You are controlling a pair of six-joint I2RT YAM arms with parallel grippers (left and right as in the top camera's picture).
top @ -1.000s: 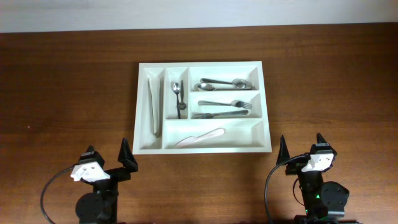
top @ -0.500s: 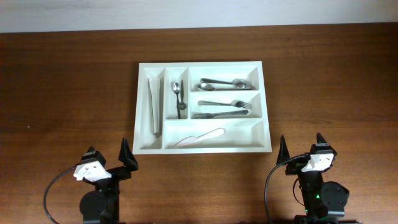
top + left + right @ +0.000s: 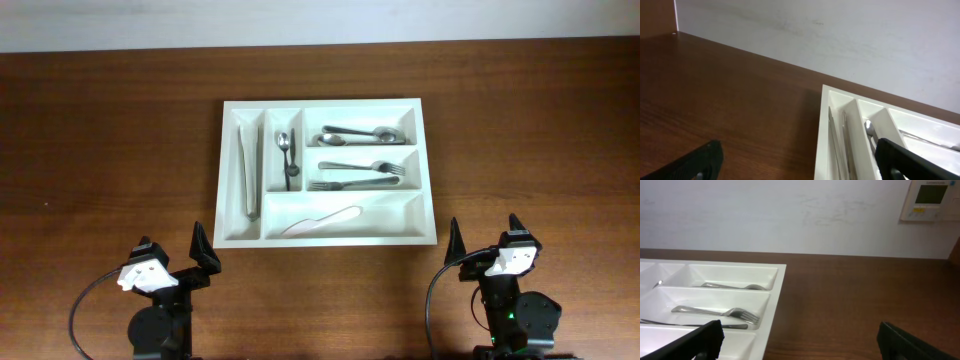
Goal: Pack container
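The white cutlery tray (image 3: 428, 222) lies in the middle of the wooden table. Its left upright slot holds tongs (image 3: 248, 170), the second holds small spoons (image 3: 288, 150). The wide slots hold spoons (image 3: 360, 133), forks (image 3: 365, 174) and a white knife (image 3: 322, 221). My left gripper (image 3: 172, 247) is open and empty below the tray's front left corner. My right gripper (image 3: 485, 232) is open and empty below the front right corner. The tray also shows in the left wrist view (image 3: 821, 130) and in the right wrist view (image 3: 777, 300).
A white wall (image 3: 790, 215) runs behind the table, with a wall control panel (image 3: 932, 199) at the upper right. Bare wooden tabletop (image 3: 110, 150) lies to the left and right of the tray.
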